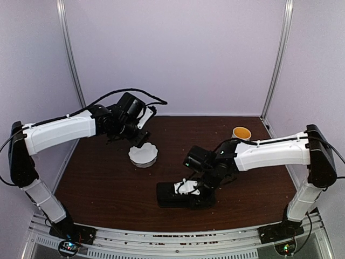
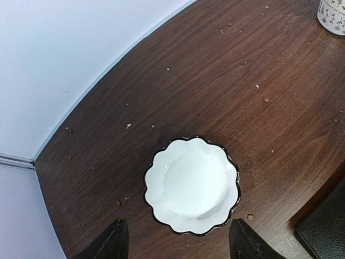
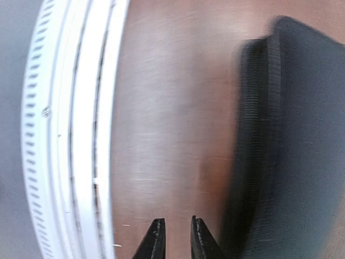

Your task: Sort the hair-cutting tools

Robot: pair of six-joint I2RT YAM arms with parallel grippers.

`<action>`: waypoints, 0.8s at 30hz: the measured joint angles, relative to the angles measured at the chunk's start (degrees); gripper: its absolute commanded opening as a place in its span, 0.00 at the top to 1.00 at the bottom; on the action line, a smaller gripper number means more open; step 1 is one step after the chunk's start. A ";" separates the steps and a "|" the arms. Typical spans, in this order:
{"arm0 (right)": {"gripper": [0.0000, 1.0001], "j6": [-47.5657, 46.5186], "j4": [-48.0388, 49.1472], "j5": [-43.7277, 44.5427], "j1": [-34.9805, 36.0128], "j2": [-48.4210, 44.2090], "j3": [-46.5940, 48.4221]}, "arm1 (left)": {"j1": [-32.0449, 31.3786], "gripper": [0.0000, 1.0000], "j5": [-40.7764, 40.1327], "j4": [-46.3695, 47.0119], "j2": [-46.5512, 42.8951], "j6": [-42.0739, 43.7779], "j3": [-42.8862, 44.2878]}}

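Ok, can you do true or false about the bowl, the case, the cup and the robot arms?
1. The white bowl is empty. True.
2. The left end effector is squeezing the bowl. False: it is open wide and holds nothing.
3. The black case lies under the right arm. True.
4. The cup touches the bowl. False: it stands apart, at the table's far right corner.
5. The right end effector grips something. False: nothing sits between its fingers.

Bowl (image 1: 143, 155) behind-left of case (image 1: 167, 195), cup (image 1: 241, 133) far right
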 measured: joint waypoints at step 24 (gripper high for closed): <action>0.73 2.89 2.40 -8.20 -24.63 -11.50 -6.86 | -13.35 0.93 28.68 -5.90 17.29 6.71 5.64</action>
